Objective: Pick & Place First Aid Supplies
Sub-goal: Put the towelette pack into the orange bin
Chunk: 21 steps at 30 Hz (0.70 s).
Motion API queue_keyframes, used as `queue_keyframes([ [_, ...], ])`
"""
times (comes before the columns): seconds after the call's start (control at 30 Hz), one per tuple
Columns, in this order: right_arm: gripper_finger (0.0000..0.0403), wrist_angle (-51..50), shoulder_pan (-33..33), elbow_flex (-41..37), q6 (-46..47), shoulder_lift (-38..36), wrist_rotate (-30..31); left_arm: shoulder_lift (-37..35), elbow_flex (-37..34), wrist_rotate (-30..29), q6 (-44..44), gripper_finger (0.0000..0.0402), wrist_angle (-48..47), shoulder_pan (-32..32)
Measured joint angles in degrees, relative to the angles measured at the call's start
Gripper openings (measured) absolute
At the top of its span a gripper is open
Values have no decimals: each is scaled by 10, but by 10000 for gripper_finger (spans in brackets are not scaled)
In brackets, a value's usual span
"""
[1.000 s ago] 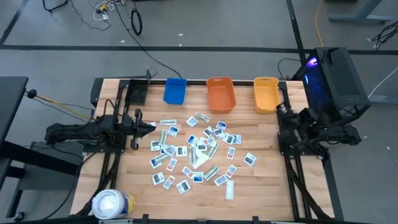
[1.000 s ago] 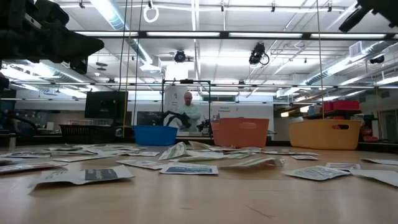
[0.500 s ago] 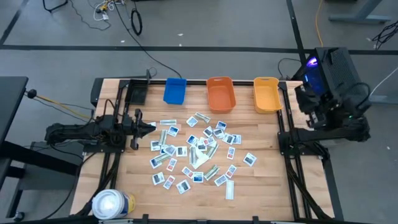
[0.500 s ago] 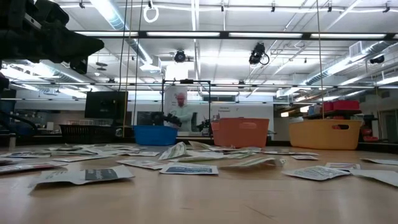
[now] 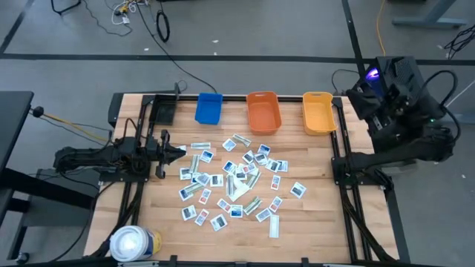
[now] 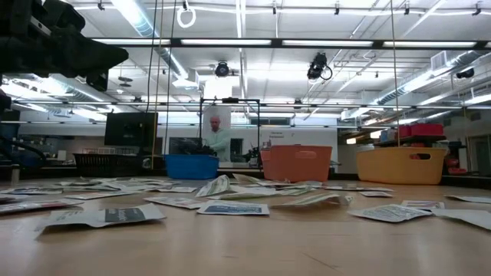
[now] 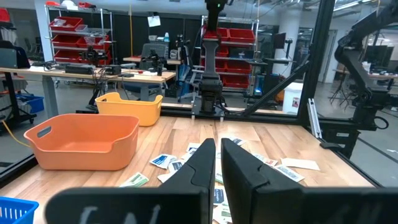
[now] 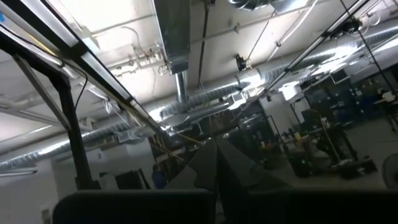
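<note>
the first aid supplies (image 5: 236, 181) lie scattered flat on the wooden table (image 5: 312, 222), in a loose cluster just in front of the orange bin (image 5: 263, 112) and spreading toward the table's near edge. the orange bin stands at the back edge of the table, with the blue bin (image 5: 209, 108) beside it on the left arm's side and the yellow bin (image 5: 318, 112) beside it on the right arm's side. none of the packets touches a bin. a large white-lidded tub (image 5: 133, 242) sits at the near corner, well apart from the orange bin, on the left arm's side.

the left gripper (image 5: 180, 150) is held level well above the table, left of the packet cluster and nearer than the blue bin; in the left wrist view its fingers (image 7: 202, 163) stand almost together with only a thin slit between them, and they hold nothing. the right gripper (image 5: 386, 93) is raised off the table, beyond the yellow bin's outer side, its wrist camera facing the ceiling; its fingers (image 8: 214, 158) look pressed together and empty.

in the low view a person (image 6: 219, 138) stands in the room far behind the blue bin.
</note>
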Motion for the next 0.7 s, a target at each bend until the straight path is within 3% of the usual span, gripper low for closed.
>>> queue_keyframes([
  [0.33,13,-17,0,97,-30,102,-1,0,0,0,0,32,0,0],
  [0.7,13,-26,0,104,-79,174,-2,0,0,0,0,32,0,0],
])
